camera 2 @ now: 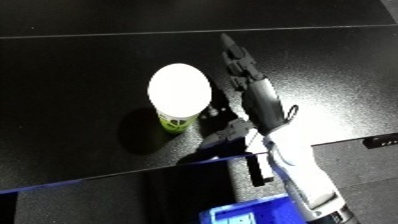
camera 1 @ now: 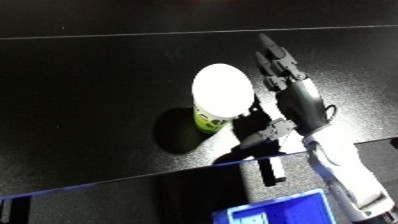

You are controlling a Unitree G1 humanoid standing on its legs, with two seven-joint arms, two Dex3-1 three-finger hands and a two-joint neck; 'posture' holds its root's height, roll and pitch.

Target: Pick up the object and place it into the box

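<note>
Standing upright on the dark table (camera 1: pixel 80 80), the cup (camera 1: pixel 220 97) has its white lid facing the camera and its green-printed wall just showing below; its long axis runs near vertical, so a grasp has to come at it from the side, not from above. The right hand (camera 1: pixel 298 100) is alongside it on the robot's right, fingers (camera 1: pixel 277 60) straight and stretched out past the cup's far edge, thumb (camera 1: pixel 271 131) spread toward its near side, so the cup lies to the left of the palm, within the open span but, as far as I can tell, not yet touched (the glare on the lid hides the exact gap). The left hand shows in neither view, so the right is plainly the nearer one. A blue bin (camera 1: pixel 280 210) shows at the lower edge, close to the robot and well apart from the cup. The next move looks like a leftward close of fingers and thumb round the wall.
</note>
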